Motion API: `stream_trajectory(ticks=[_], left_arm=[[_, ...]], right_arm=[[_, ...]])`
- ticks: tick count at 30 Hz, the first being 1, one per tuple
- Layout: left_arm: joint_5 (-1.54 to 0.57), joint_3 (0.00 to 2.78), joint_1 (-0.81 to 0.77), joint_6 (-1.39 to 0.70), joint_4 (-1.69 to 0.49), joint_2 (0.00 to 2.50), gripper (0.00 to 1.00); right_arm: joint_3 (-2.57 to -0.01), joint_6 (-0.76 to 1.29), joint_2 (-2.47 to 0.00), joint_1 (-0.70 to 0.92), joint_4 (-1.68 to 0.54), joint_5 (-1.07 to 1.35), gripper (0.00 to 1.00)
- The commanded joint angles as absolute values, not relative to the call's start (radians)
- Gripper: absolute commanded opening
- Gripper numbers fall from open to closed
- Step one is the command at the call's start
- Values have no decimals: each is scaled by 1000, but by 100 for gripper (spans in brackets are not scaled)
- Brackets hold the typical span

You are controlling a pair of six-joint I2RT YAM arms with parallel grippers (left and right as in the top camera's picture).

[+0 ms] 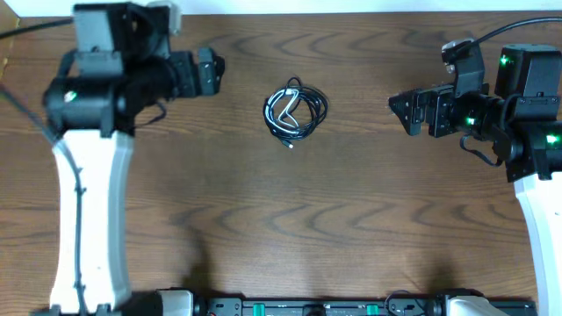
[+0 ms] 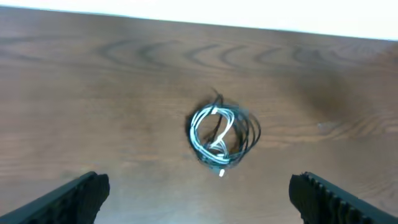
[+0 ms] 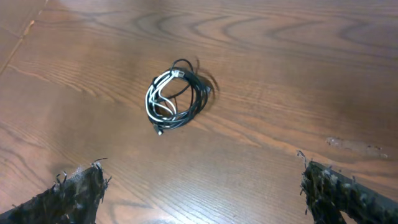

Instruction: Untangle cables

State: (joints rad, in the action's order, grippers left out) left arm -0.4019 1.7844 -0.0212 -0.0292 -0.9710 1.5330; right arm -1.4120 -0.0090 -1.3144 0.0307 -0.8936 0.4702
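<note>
The cables (image 1: 296,112) lie as one small tangled coil on the wooden table, black cords wound together with a shorter white one. The coil also shows in the left wrist view (image 2: 221,137) and in the right wrist view (image 3: 176,98). A small plug end sticks out at its lower edge. My left gripper (image 1: 213,70) is open and empty, well to the left of the coil; its fingers show wide apart in the left wrist view (image 2: 199,196). My right gripper (image 1: 404,112) is open and empty, well to the right of the coil; it also shows in the right wrist view (image 3: 202,193).
The wooden table (image 1: 290,219) spreads all around the coil. A thick black lead (image 1: 26,31) runs from the left arm at the top left. A dark equipment rail (image 1: 307,307) lines the front edge.
</note>
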Motion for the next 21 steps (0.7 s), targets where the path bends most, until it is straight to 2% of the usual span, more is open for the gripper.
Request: stream_trajectory(ticks=[1, 11, 19, 21], left_arm=[[-399, 1800, -87, -76, -914, 1654, 96], [-261, 1800, -238, -72, -800, 1879, 93], [-262, 1800, -277, -61, -746, 2010, 75], [-261, 1799, -284, -61, -746, 2030, 73]], right_arm=[[-1436, -18, -1322, 41, -900, 447, 99], [-1425, -25, -1323, 41, -947, 438, 99], [-1423, -24, -1335, 41, -973, 436, 99], [-1423, -25, -1338, 41, -978, 436, 99]])
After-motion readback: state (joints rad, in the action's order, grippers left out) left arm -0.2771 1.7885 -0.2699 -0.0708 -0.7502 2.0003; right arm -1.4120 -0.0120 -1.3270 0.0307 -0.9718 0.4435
